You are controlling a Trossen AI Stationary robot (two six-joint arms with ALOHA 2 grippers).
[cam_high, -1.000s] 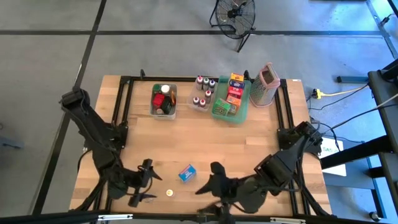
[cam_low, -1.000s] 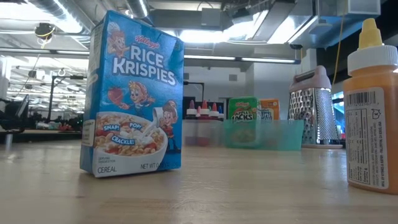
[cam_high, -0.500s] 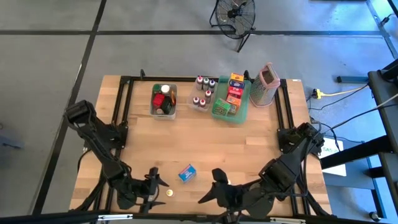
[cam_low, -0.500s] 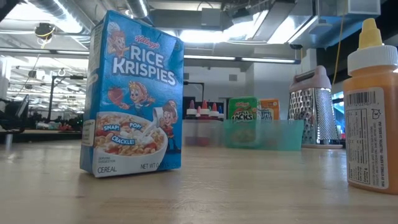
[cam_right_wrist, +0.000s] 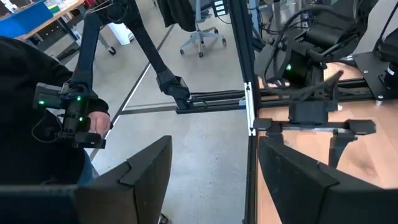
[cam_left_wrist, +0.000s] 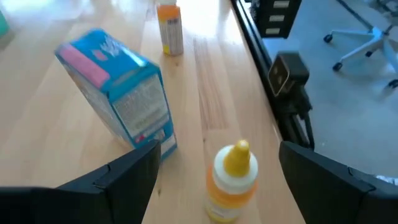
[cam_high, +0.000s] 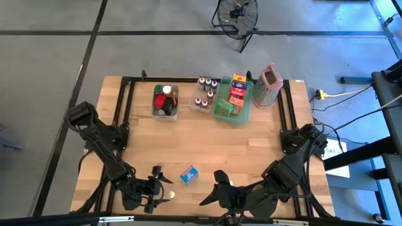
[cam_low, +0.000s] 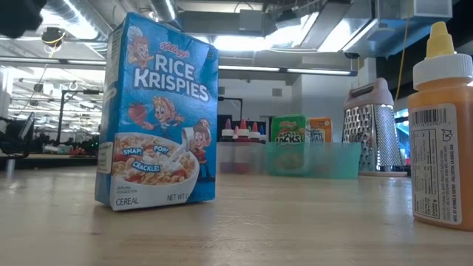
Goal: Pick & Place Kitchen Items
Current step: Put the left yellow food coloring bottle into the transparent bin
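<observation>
My left gripper (cam_left_wrist: 214,171) hangs with its jaws spread wide and empty, straddling the small orange bottle (cam_left_wrist: 231,183) with the yellow cap, which stands on the wooden table (cam_high: 207,141) near the front edge. Seen from above, that bottle (cam_high: 170,195) sits at about seven o'clock of the blue cereal box (cam_high: 188,174), just beside it but apart. I judge this the approach to a pick: next I must lower over the bottle and close without nudging the box. My right gripper (cam_right_wrist: 211,165) waits past the front edge, jaws parted on nothing. The green tray (cam_high: 242,116) lies at twelve o'clock.
</observation>
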